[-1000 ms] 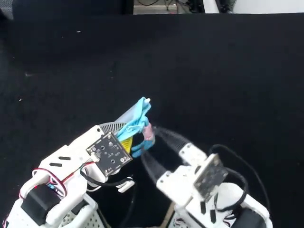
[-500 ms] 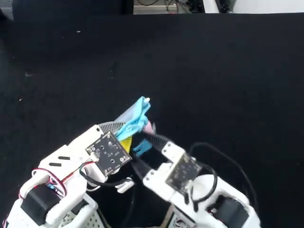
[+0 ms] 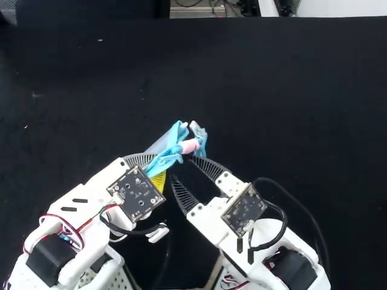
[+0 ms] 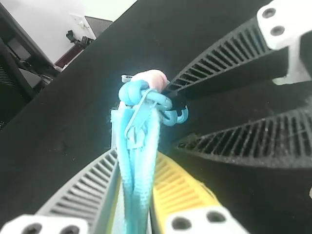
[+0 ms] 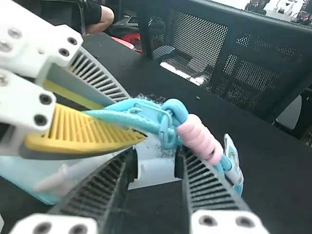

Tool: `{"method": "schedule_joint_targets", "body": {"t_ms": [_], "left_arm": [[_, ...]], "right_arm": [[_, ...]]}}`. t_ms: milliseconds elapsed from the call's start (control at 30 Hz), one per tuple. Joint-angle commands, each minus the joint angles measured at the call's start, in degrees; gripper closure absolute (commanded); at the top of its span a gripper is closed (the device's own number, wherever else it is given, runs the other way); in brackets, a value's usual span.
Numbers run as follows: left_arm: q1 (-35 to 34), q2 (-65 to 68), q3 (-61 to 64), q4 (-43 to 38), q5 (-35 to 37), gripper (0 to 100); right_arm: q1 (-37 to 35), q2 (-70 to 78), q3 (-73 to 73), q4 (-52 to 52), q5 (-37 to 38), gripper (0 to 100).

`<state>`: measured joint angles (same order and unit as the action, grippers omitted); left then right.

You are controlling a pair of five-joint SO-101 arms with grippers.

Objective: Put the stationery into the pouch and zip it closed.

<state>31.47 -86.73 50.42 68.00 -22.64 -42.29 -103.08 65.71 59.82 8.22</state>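
A light-blue pouch (image 3: 172, 142) is held up off the black table, with my left gripper (image 3: 154, 169) shut on its zip edge (image 4: 139, 170) between a grey and a yellow finger. A blue cord loop (image 5: 171, 114) with a pink charm (image 3: 190, 145) (image 5: 197, 139) hangs from the zip pull at the pouch's far end. My right gripper (image 3: 183, 169) stands open just beside the pouch, its fingertips (image 5: 130, 158) under the loop and one fingertip (image 4: 170, 95) touching the cord. A pale stick-shaped item (image 5: 61, 176) shows through the pouch wall.
The black cloth table (image 3: 290, 90) stretches wide beyond both arms to its far edge. Both arm bases (image 3: 66, 254) crowd the near edge. A small printed tag (image 5: 233, 163) dangles by the charm. Black mesh furniture (image 5: 234, 63) stands behind the table.
The right gripper swung left toward the pouch, then forward. The pink charm and cord shifted from beside the left gripper's fingers out to the pouch's far tip. The left arm held still.
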Motion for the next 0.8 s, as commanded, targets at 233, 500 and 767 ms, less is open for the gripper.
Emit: {"method": "schedule_joint_targets", "body": {"t_ms": [233,500,767], "left_arm": [[-0.7,0.0,-0.3,-0.3,0.4,97],[-0.7,0.0,-0.2,-0.3,0.4,97],[-0.7,0.0,-0.2,-0.2,0.4,97]], "right_arm": [[1.1,-7.0,-2.6,-1.0,-0.4,86.4],[2.1,-8.3,1.3,-5.7,0.1,86.4],[6.2,-8.3,-0.5,-5.0,-0.4,86.4]]}}
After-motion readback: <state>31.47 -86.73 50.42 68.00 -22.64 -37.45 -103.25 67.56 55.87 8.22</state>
